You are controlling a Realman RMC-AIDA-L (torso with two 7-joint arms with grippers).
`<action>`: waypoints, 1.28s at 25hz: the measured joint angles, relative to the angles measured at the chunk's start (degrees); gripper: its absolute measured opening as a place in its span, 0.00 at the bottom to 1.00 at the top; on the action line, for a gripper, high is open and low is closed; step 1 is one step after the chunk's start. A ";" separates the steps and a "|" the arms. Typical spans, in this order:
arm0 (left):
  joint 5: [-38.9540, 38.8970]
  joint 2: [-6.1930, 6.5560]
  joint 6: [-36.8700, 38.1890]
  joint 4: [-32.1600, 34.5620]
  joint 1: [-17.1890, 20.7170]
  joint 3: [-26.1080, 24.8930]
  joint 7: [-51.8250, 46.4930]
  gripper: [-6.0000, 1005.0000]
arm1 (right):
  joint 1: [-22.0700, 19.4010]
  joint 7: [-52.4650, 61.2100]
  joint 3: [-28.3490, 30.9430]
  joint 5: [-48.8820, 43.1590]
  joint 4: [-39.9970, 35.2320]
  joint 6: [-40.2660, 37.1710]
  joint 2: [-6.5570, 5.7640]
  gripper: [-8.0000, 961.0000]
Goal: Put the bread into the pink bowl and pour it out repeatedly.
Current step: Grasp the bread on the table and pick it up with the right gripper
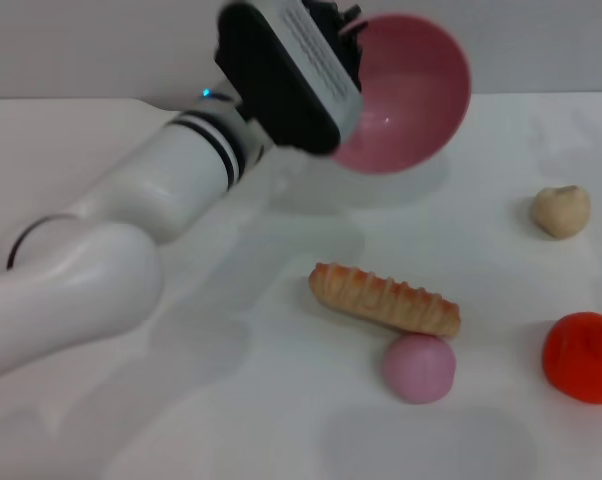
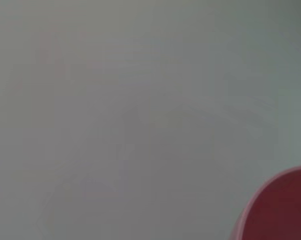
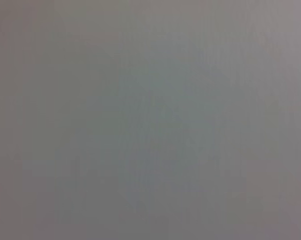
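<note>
Holding: I have the pink bowl [image 1: 406, 95] up off the table [image 1: 231, 400] on the left arm, tipped so its mouth faces me; it looks empty.
Left gripper [image 1: 343, 40]: at the bowl's rim, about 10 o'clock on the bowl in the head view. The wrist housing hides the fingers, so I cannot tell how they sit; I only judge that they grip the rim because the bowl hangs in the air.
Left wrist view: only a curved edge of the bowl [image 2: 283, 205] shows, over bare table.
Bread [image 1: 384, 299]: lies flat on the table at 6 o'clock from the bowl, well apart from it, touching the pink ball [image 1: 418, 368] at its near side.
Others: beige lump [image 1: 561, 211] at 3 o'clock of the bread; red object [image 1: 584, 357] at 4 o'clock.
Right arm: not in view; its wrist camera shows nothing I can read.
Step, my judgement: pour is finished, bowl should go back down.
Advice: I level the bowl before lowering, set it on bare table away from the bread, and release only once it sits steady.
</note>
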 joint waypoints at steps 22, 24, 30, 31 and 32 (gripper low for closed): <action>-0.34 2.72 65.72 -2.84 -11.08 -56.90 -17.62 0.05 | 5.16 12.78 2.19 5.80 3.68 22.71 -0.96 0.59; -0.24 3.57 70.23 -2.86 -11.05 -60.42 -17.71 0.05 | 6.61 15.57 2.38 5.16 3.09 30.73 -1.81 0.59; -0.18 4.88 76.97 -2.81 -9.08 -65.23 -18.05 0.05 | 12.12 25.99 1.45 -5.79 0.47 54.23 -4.26 0.59; -0.18 4.85 76.34 -2.87 -8.34 -65.10 -18.15 0.05 | 13.57 29.16 0.23 -10.59 -1.66 61.17 -4.50 0.59; -0.18 4.85 76.34 -2.87 -8.34 -65.10 -18.15 0.05 | 13.57 29.16 0.23 -10.59 -1.66 61.17 -4.50 0.59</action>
